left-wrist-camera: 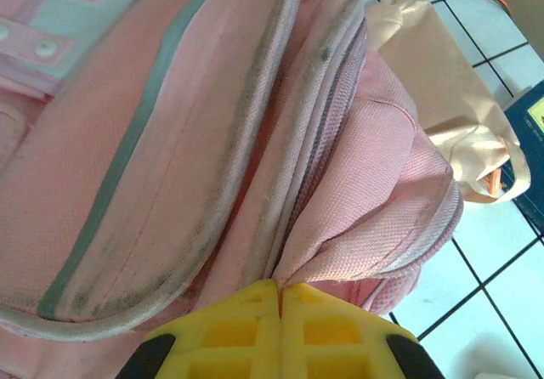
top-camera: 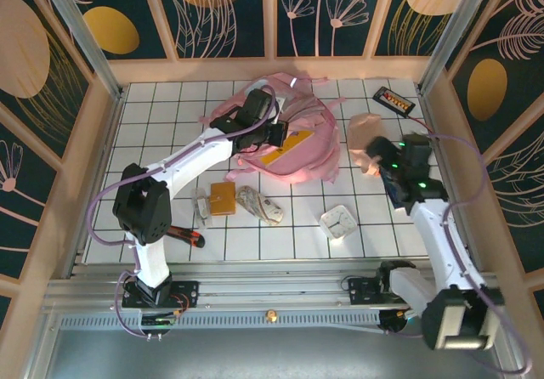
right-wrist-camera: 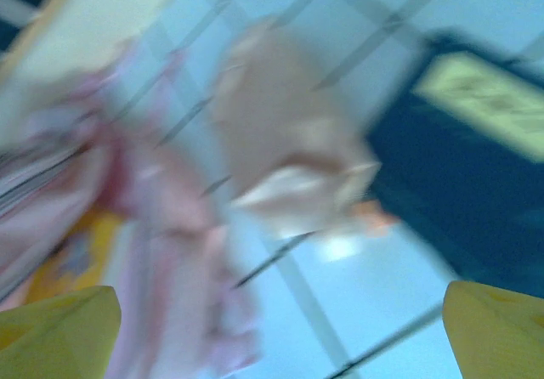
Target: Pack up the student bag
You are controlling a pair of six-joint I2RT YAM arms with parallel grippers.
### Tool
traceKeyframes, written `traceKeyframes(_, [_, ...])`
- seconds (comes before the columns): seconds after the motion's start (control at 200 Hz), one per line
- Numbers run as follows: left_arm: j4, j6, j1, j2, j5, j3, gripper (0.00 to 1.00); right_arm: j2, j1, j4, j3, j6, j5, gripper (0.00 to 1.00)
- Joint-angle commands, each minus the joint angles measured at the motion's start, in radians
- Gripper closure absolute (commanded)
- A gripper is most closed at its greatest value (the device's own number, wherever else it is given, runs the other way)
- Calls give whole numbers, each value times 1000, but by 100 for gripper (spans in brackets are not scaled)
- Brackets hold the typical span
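While the left arm is stretching across the white tiled table (top-camera: 170,107), the left claw (left-wrist-camera: 280,301) is pressing its yellow fingertips together on a fold of pink cloth beside the zip of the backpack (left-wrist-camera: 170,141). The backpack is lying slumped at the back middle of the table, with a flat yellow thing (top-camera: 287,148) showing among its folds. By the look of it, the arm is holding the opening so things can go in. To do this well, the claw is likely needing to lift the fold gently up and back, gripping only the cloth edge, so the mouth is gaping wide without the whole bag dragging along.

Going left to right along the front, a red and black tool (top-camera: 183,236), a small white item (top-camera: 201,207), an orange square (top-camera: 223,198), a patterned roll (top-camera: 259,205) and a white clock (top-camera: 338,222) are lying loose, well apart from the bag's mouth. Further right, a pale pouch (top-camera: 364,132) is sitting just beside the backpack. The right claw (right-wrist-camera: 280,336) is hovering near it, fingers spread wide and gripping nothing, in a blurred picture. A dark device (top-camera: 393,98) is lying at the back right. The pouch and the bag's loose straps are lying between the right claw and the opening, and may be getting in the way.
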Motion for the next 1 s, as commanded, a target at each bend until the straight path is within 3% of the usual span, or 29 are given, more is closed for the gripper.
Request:
traceKeyframes(0.0, [88, -26, 19, -14, 28, -33, 100, 36, -190, -74, -16, -113, -82, 2])
traceKeyframes(0.105, [122, -34, 19, -10, 57, -59, 99, 146, -357, -15, -11, -147, -171, 1])
traceKeyframes(0.195, [149, -42, 19, 0, 88, -74, 99, 241, -404, 20, 16, -135, -176, 1])
traceKeyframes(0.5, [183, -31, 19, 2, 140, -115, 99, 426, -440, 79, 98, -137, -75, 1])
traceKeyframes(0.691, [190, -33, 19, 1, 154, -123, 99, 548, -453, 106, 122, -181, -90, 1])
traceKeyframes(0.996, [212, -65, 18, 26, 190, -122, 99, 669, -430, 155, 123, -215, -331, 1])
